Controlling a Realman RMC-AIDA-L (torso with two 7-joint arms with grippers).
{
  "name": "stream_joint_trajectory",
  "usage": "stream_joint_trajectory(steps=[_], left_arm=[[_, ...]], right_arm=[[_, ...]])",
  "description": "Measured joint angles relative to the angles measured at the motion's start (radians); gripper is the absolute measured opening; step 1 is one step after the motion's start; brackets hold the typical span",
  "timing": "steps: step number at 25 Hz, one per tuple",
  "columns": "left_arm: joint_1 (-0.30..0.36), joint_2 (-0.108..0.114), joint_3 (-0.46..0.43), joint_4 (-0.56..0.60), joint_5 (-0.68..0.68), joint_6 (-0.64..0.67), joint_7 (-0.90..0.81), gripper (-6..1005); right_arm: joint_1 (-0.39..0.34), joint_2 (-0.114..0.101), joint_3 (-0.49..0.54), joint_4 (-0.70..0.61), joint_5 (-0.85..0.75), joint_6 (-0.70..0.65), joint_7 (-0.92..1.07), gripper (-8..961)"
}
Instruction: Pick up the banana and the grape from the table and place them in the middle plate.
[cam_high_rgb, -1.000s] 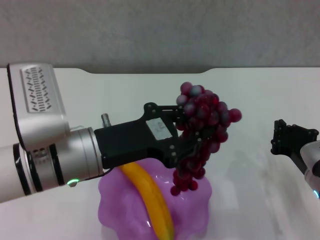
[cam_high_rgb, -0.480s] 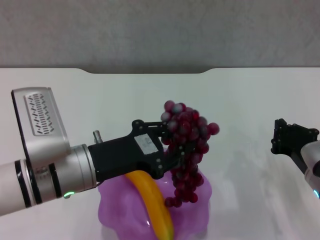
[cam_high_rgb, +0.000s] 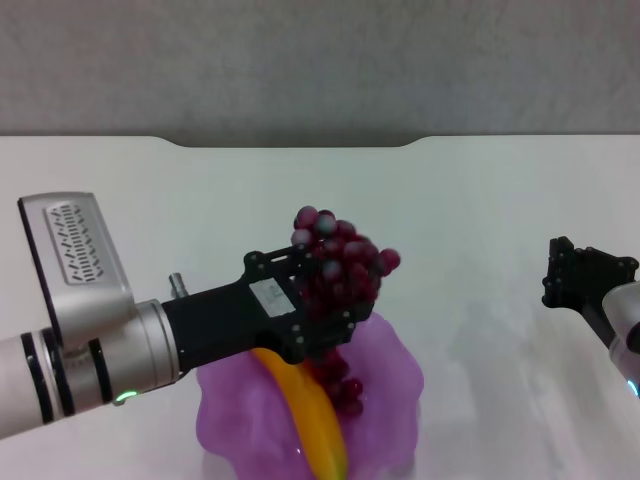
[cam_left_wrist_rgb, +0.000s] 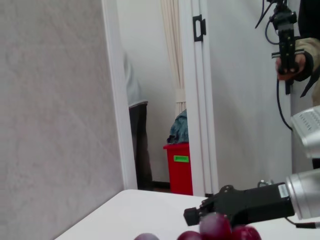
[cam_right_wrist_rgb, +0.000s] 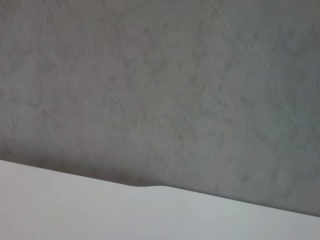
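Note:
In the head view my left gripper (cam_high_rgb: 325, 300) is opening around the grape (cam_high_rgb: 340, 265), a bunch of dark red-purple grapes. The bunch is just over the middle plate (cam_high_rgb: 390, 385), a light purple scalloped dish at the table's near edge. The bunch's lower end hangs into the dish. The banana (cam_high_rgb: 312, 420), yellow-orange, lies in the plate. In the left wrist view a few grapes (cam_left_wrist_rgb: 216, 230) show at the edge. My right gripper (cam_high_rgb: 580, 275) is parked at the right, above the table (cam_high_rgb: 480, 210).
A grey wall runs behind the white table's far edge (cam_right_wrist_rgb: 150, 187). In the left wrist view my right arm's black gripper (cam_left_wrist_rgb: 235, 205) shows farther off, with a red bin (cam_left_wrist_rgb: 179, 167) and a doorway beyond the table.
My left gripper has moved down and to the left with the grape bunch, bringing it from above the plate's right side down onto the plate. The right arm has not moved.

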Motion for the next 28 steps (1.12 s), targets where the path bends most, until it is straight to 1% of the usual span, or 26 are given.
stream_joint_trajectory(steps=[8,11,21,24,28], left_arm=[[0.046,0.001,0.004,-0.017,-0.024,0.011,0.078,656],[0.055,0.001,0.004,-0.020,-0.025,0.011,0.095,665],[0.056,0.001,-0.005,-0.030,-0.062,0.011,0.097,645],[0.056,0.001,-0.020,-0.024,-0.091,0.018,0.103,640],[0.062,0.001,-0.053,-0.027,-0.169,0.070,0.166,632]], right_arm=[[-0.005,0.000,0.004,0.001,0.000,0.000,0.000,27],[-0.008,0.000,0.006,0.001,0.000,0.000,0.000,27],[-0.009,-0.002,0.007,0.000,0.000,0.000,0.000,27],[-0.009,-0.002,0.007,0.000,0.000,0.000,0.000,27],[-0.010,-0.002,0.008,0.000,0.000,0.000,0.000,27]])
